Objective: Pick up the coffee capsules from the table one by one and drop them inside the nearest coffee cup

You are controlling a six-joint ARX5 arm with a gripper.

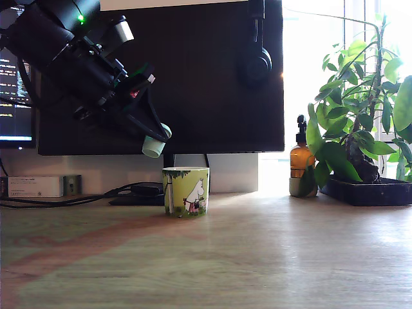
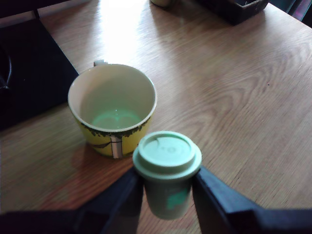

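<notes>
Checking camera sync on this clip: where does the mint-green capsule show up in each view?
Exterior view: the mint-green capsule hangs in the end effector, above and toward the exterior view's left of the yellow-green mug.
Wrist view: the capsule is gripped between the two dark fingers, flat rim toward the camera, beside the mug's open mouth.
Shared landmark: the mug, standing on the wood-grain table.

The claw [image 1: 154, 138] holds the capsule [image 1: 154, 146] above the cup [image 1: 186, 191] on the table [image 1: 257, 257].

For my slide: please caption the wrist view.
Gripper holding pale mint-green capsule above wooden table, beside empty yellow-green mug.
</notes>
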